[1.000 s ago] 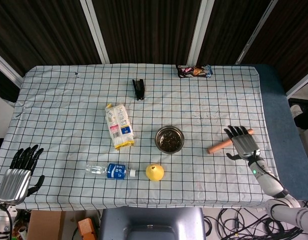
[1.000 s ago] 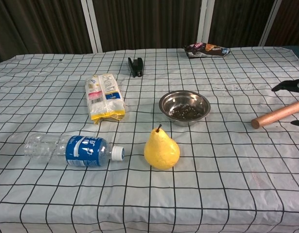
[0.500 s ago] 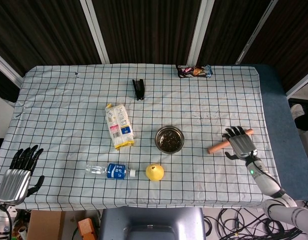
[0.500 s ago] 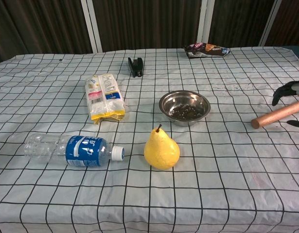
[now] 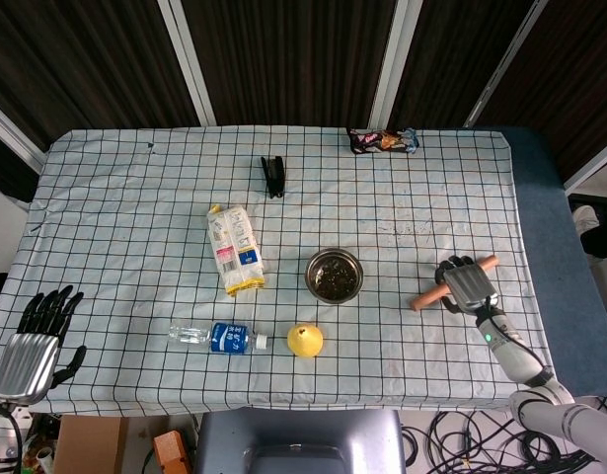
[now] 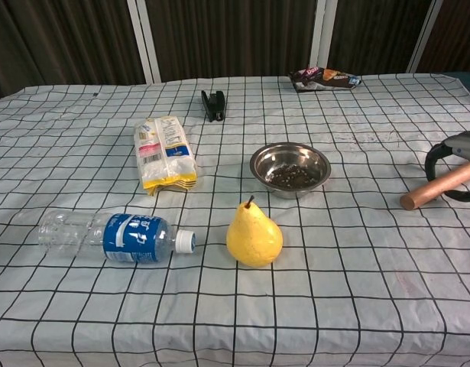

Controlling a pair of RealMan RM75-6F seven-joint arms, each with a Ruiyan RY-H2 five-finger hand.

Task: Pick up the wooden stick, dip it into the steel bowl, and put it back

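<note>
Wooden stick [image 5: 428, 294] inside right hand [image 5: 464, 283]

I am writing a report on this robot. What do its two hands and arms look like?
The left hand has a shiny silver back and black fingers. The right hand has a grey metal back and black fingers, on a slim light-grey forearm with a small green light.

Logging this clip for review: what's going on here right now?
The right hand has its fingers wrapped around the wooden stick near the table's right edge, and the stick looks barely lifted, if at all. The steel bowl sits mid-table, not yet dipped into. The left hand idles open at the near left corner.
</note>
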